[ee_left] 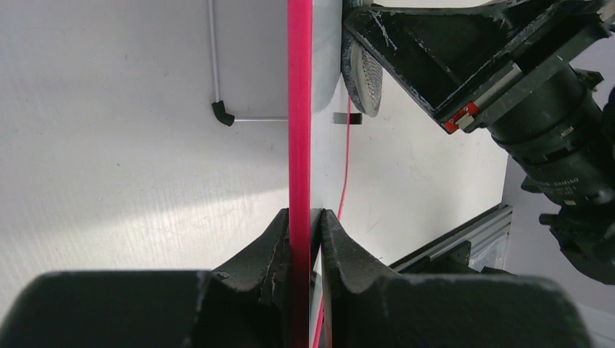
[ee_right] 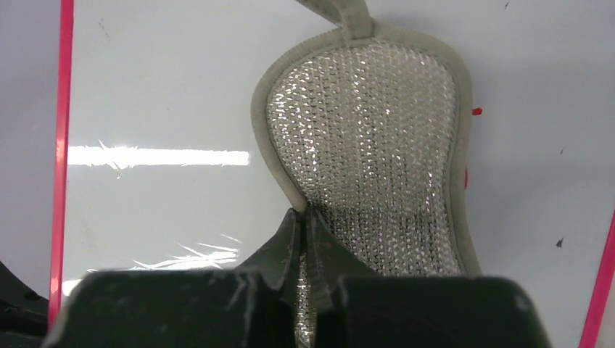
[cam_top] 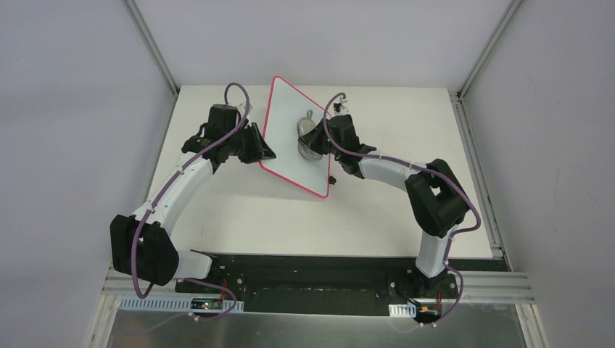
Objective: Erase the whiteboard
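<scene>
The whiteboard (cam_top: pixel 286 119), white with a pink-red frame, stands tilted on the table. My left gripper (cam_top: pixel 265 150) is shut on its left edge; the left wrist view shows the frame (ee_left: pixel 299 109) pinched between the jaws of my left gripper (ee_left: pixel 306 217). My right gripper (cam_top: pixel 324 141) is shut on a silver mesh scrubbing pad (cam_top: pixel 308 135) pressed flat against the board face. In the right wrist view the pad (ee_right: pixel 370 138) lies on the white surface (ee_right: pixel 159 94), with my right gripper (ee_right: pixel 304 214) clamped on its edge. Small red marks (ee_right: pixel 476 112) show beside the pad.
The white table (cam_top: pixel 239 217) runs to a black rail (cam_top: pixel 319 272) at the near edge. Grey walls and metal corner posts (cam_top: pixel 156 51) enclose the back and sides. A thin bent rod (ee_left: pixel 217 101) lies behind the board in the left wrist view.
</scene>
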Action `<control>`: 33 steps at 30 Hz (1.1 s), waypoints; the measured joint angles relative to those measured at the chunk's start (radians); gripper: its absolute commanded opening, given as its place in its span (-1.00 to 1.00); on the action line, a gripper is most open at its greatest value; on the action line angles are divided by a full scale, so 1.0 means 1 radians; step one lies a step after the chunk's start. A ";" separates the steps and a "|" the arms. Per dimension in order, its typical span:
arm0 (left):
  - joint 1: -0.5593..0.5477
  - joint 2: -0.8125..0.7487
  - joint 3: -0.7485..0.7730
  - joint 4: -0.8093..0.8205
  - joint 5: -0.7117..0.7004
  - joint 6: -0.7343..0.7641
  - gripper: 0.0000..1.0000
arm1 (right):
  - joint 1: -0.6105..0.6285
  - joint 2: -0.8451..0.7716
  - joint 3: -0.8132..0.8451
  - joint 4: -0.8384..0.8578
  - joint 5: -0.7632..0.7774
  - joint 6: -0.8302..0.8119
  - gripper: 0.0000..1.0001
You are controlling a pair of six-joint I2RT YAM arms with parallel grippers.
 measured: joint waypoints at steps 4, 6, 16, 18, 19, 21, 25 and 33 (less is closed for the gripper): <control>0.000 0.007 0.005 0.006 0.001 0.000 -1.00 | -0.082 0.027 -0.071 0.110 -0.097 0.047 -1.00; 0.000 0.010 0.008 0.008 0.002 0.000 -1.00 | -0.129 0.048 -0.122 0.150 -0.116 0.065 -1.00; 0.000 0.016 0.017 0.011 0.003 0.000 -1.00 | -0.159 0.098 -0.077 0.039 -0.047 0.030 -1.00; 0.000 0.016 0.018 0.011 0.003 0.000 -1.00 | -0.123 0.096 -0.018 -0.022 0.003 -0.005 -1.00; 0.000 0.017 0.018 0.010 0.003 0.000 -1.00 | -0.104 0.094 0.010 -0.034 0.019 -0.017 -1.00; 0.000 0.019 0.018 0.008 0.002 -0.001 -1.00 | -0.049 0.084 0.081 -0.055 0.043 -0.045 -1.00; 0.000 0.021 0.018 0.000 0.000 -0.003 -1.00 | 0.041 0.070 0.188 -0.054 0.031 -0.078 -1.00; 0.006 0.033 0.023 0.002 0.000 -0.004 -1.00 | -0.037 0.122 0.134 0.134 -0.133 0.009 -1.00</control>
